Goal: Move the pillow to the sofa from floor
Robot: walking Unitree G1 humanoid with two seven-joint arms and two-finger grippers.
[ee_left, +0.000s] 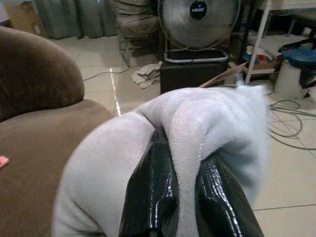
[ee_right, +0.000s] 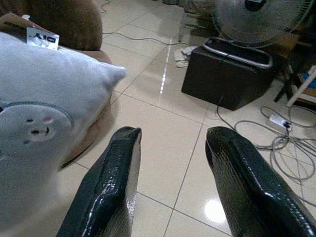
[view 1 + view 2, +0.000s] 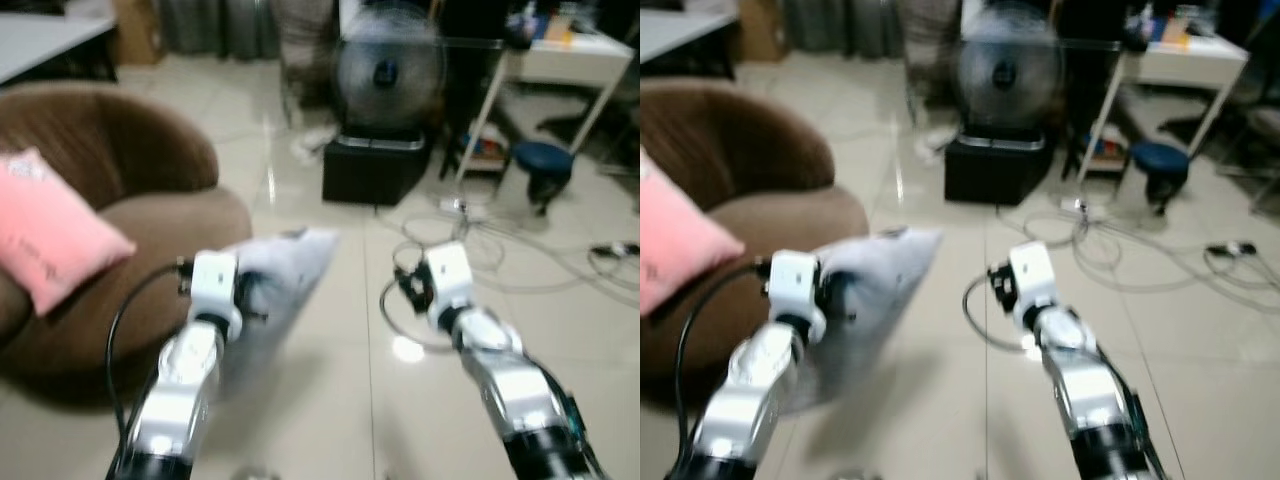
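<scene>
Left wrist view shows the left end effector (image 1: 185, 207) pinched on the grey pillow (image 1: 197, 123), lifted off the floor; the brown sofa (image 3: 150, 215) lies just left. Right end effector (image 2: 170, 182) hangs open, empty.

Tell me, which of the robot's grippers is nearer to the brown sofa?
The left. The left gripper, pinching the grey pillow, hangs just beside the brown sofa. The right gripper is open over bare floor, farther toward the fan side.

Home living room, brown sofa (image 3: 120, 200), standing fan (image 3: 388, 68), tiled floor (image 3: 330, 400)
</scene>
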